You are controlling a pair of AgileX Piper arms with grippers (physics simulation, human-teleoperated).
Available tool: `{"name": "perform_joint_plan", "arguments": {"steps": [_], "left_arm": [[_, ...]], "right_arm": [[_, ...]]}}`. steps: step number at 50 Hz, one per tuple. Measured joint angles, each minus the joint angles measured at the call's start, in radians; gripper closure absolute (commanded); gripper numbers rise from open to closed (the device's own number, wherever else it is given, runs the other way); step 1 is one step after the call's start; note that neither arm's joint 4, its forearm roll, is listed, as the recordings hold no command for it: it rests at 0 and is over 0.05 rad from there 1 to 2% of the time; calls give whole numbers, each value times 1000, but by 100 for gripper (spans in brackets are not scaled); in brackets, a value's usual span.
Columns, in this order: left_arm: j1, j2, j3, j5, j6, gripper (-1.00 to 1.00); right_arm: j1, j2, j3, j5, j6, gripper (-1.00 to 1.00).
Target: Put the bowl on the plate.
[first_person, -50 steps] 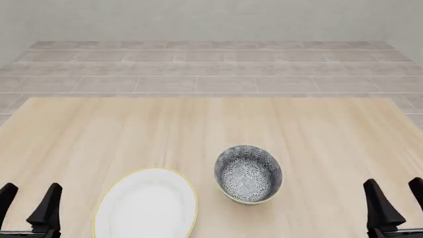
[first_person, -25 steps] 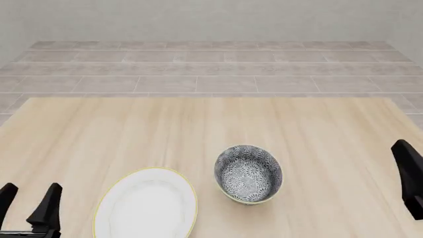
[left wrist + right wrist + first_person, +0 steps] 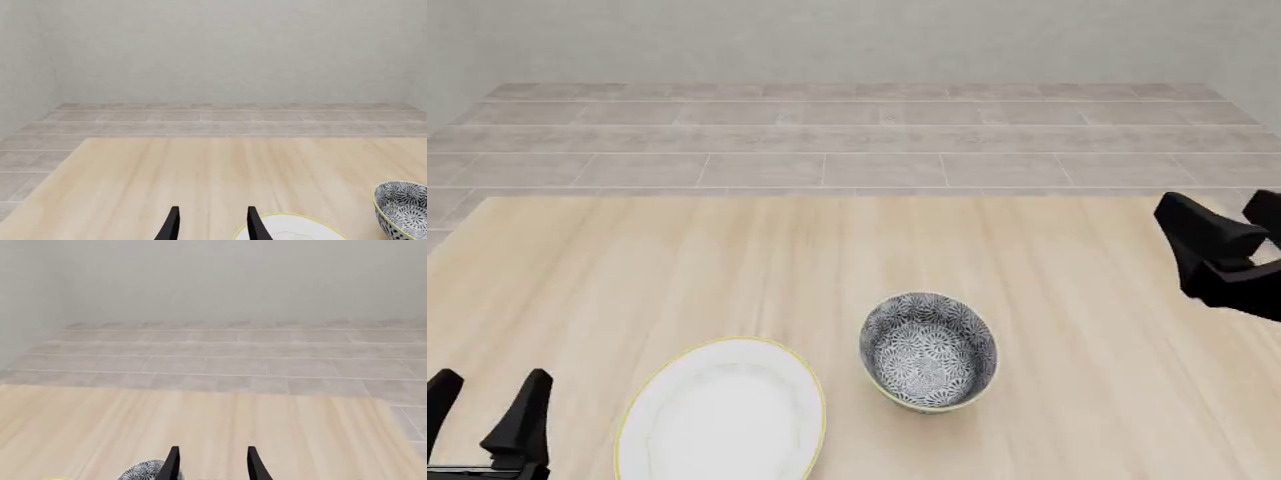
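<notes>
right gripper (image 3: 1228, 225) raised high at the table's (image 3: 627, 260) far right edge, fingers spread with nothing between them, seemingly lifted for a reach down to the bowl (image 3: 928, 350). bowl sat upright on the bare wood, well forward-left of and below that gripper, just beside the plate (image 3: 723, 412) but apart from it, so not yet placed. left gripper (image 3: 487, 415) parked low at the near left corner, fingers also spread and empty, plate just to its right. probably kept out of the way, since the bowl lay nearer the right arm.
</notes>
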Motion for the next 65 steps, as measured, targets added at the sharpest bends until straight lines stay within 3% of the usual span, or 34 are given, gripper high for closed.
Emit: {"name": "perform_joint_plan", "arguments": {"steps": [14, 30, 65], "left_arm": [[0, 0, 0, 0, 0, -100], [0, 0, 0, 0, 0, -100], [0, 0, 0, 0, 0, -100]], "right_arm": [[62, 181, -54, -38, 75, -100], [121, 297, -72, -45, 67, -100], [179, 379, -19, -46, 63, -100]]}}
